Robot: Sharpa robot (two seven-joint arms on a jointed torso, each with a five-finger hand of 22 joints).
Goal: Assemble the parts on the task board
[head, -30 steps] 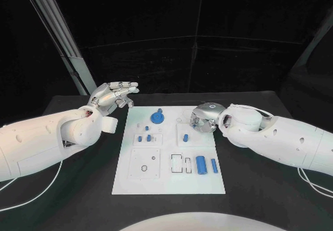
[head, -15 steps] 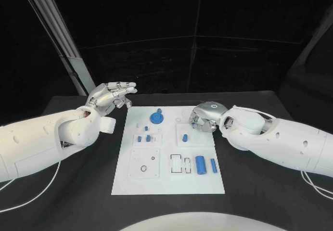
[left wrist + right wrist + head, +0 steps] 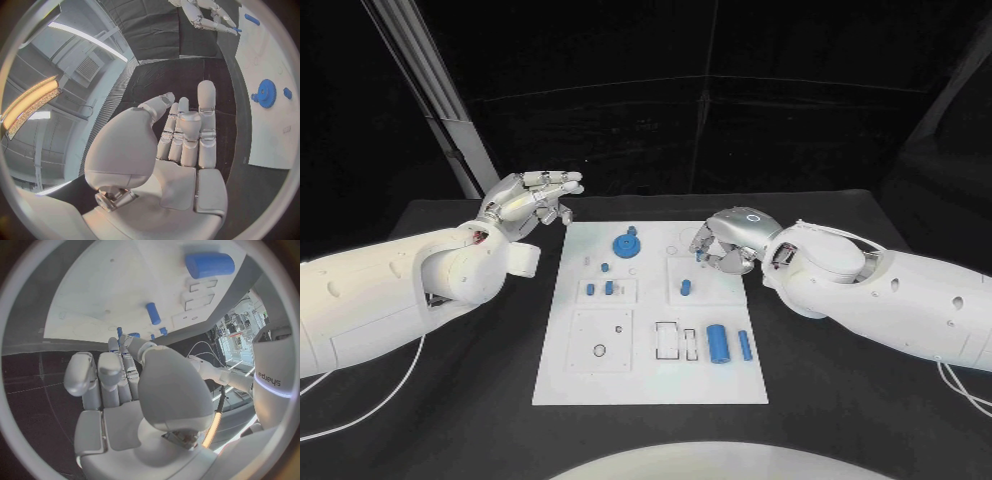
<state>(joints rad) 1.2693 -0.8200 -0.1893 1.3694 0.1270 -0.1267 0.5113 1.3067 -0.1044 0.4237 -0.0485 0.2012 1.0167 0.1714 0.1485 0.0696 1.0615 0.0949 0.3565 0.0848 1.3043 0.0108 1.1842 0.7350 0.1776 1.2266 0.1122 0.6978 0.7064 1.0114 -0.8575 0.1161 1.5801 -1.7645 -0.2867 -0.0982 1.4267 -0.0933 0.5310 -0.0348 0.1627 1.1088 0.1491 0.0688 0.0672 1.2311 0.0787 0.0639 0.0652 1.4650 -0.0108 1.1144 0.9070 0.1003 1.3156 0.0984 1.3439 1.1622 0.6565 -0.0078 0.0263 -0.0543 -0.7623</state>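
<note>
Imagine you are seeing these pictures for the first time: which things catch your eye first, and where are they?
The white task board lies in the middle of the black table, dotted with small blue parts, the boldest being the blue gear near its far edge and the large blue cylinder near its front. The right hand hovers over the board's far right corner, while the left hand is raised beyond the board's far left corner.

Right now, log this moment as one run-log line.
left hand: raised off the task board, holds nothing | right hand: over board's far right | blue gear: on board | large blue cylinder: lying on board
</note>
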